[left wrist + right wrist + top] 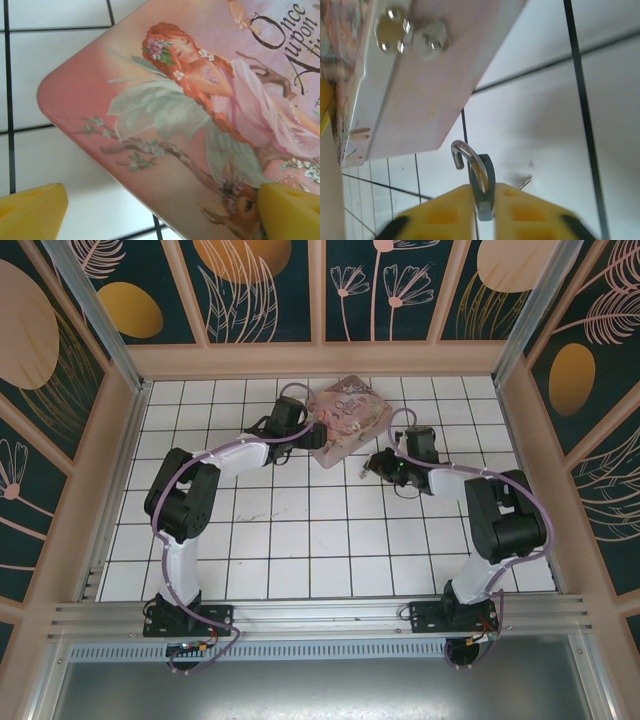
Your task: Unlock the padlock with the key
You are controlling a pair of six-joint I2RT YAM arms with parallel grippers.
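Note:
The padlock (pixel 484 187) is pinched between the yellow fingers of my right gripper (pixel 484 200). Its blue-grey body stands upright and its silvery shackle (pixel 465 152) has swung free into an open hook. A thin metal sliver (pixel 524 183) lies on the white tile just right of the padlock; it may be the key, I cannot tell. In the top view the right gripper (pixel 372 465) sits by the tin's near right corner. My left gripper (pixel 160 220) hangs open over the tin's lid, fingers (pixel 30 212) wide apart, nothing between them.
The large pink illustrated tin box (pixel 345 420) lies at the back middle of the tiled floor (pixel 290 540). Its pale side, with a shiny metal clasp, rises close above the padlock. Wooden walls enclose the floor on three sides.

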